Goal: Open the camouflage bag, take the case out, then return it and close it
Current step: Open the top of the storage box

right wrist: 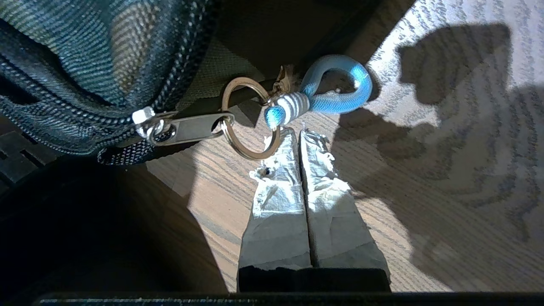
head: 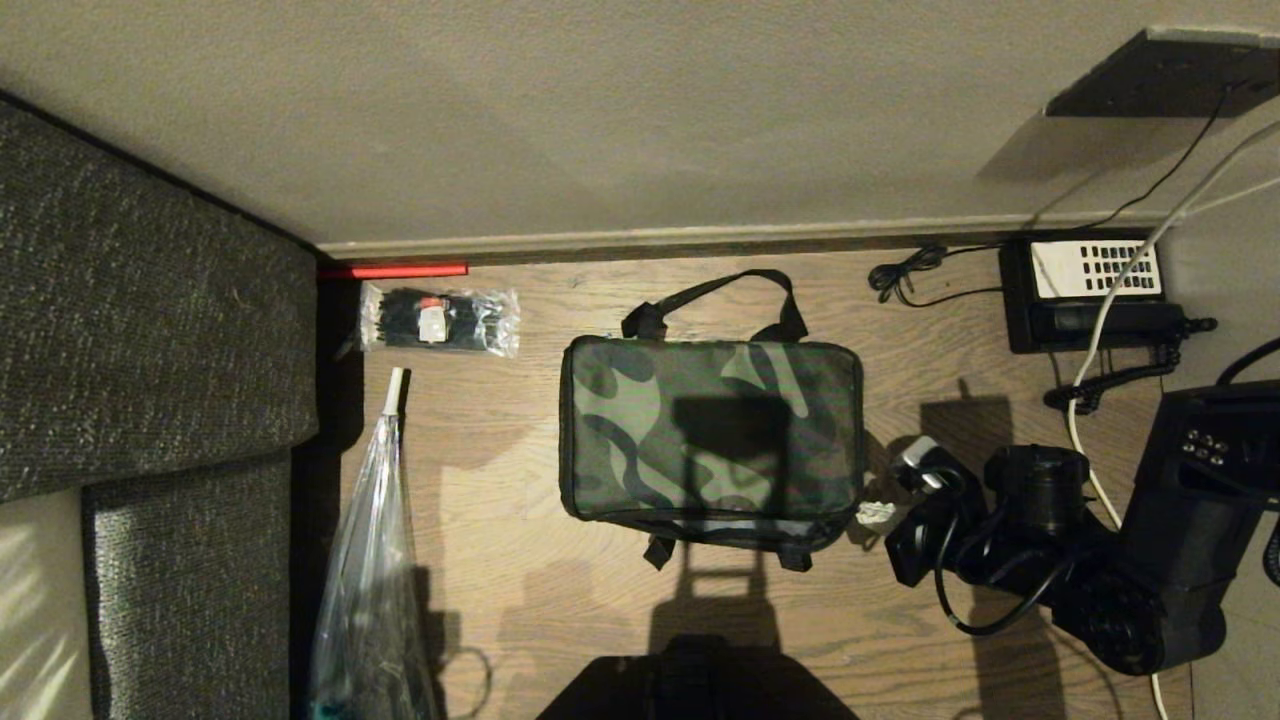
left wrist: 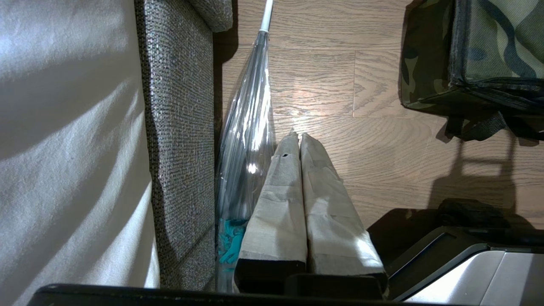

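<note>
No legible text, label or brand anywhere (desk phone (head: pixel 1090 290) keypad too small to read).

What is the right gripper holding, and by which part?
Cannot be told: the right gripper is shut at the zipper ring of the camouflage bag, but no pinch is visible.

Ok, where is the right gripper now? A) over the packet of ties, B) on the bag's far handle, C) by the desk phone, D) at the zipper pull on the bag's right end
D: the right gripper is shut just below the key ring on the zipper pull of the camouflage bag.
</note>
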Robot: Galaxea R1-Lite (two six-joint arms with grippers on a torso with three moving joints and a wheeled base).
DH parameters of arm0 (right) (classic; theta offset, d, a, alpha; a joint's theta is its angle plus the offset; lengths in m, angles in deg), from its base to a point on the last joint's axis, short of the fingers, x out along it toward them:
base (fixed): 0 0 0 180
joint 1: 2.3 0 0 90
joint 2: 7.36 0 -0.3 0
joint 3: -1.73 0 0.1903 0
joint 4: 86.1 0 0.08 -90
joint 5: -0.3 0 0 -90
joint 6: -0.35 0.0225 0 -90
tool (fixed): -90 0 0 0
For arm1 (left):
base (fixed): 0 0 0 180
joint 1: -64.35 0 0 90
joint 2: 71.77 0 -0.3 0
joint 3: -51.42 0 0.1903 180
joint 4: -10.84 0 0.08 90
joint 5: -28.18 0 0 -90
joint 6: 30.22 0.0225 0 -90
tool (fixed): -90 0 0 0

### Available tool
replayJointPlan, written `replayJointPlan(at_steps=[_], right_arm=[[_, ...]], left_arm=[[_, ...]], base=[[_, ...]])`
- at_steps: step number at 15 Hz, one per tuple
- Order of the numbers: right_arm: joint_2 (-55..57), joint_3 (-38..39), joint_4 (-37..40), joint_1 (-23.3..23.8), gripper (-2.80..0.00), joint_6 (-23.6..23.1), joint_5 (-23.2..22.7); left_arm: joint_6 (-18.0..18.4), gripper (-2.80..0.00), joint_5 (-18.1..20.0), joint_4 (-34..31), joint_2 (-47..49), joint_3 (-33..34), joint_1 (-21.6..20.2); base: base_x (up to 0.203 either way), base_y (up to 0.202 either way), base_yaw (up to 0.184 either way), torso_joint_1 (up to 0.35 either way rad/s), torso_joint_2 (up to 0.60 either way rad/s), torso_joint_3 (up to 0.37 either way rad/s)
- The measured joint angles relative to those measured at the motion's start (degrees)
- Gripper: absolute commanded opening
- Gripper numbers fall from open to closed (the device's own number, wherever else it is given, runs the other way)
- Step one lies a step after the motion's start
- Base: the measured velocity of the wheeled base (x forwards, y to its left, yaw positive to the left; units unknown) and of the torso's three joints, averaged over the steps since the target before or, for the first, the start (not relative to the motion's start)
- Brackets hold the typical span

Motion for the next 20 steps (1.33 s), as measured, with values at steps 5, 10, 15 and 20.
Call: replayJointPlan(at_steps=[5,10,15,20], right_arm=[[-0.49,0.88,0.1,0.05,-2.8,0.01,0.0],[-1.93,3.12,0.38,0.4,0.0,-2.56,-0.37],[-2.01,2.71,0.4,0.4,0.0,-2.83,-2.23],[-0.78,0.73,-0.11,0.35,0.0,-2.83,-2.29]], left_arm=[[0.0,-2.8,0.0,0.01,0.0,0.0,0.0],[-0.02,-2.8,-0.02,0.01,0.0,0.0,0.0],[0.0,-2.8,-0.02,-0.03,0.0,0.0,0.0],[0.01,-2.8,-0.02,0.01,0.05,0.0,0.0]], base=[[0.0,0.0,0.0,0.0,0.0,0.0],[0.0,0.0,0.0,0.0,0.0,0.0],[0.0,0.0,0.0,0.0,0.0,0.0],[0.0,0.0,0.0,0.0,0.0,0.0]])
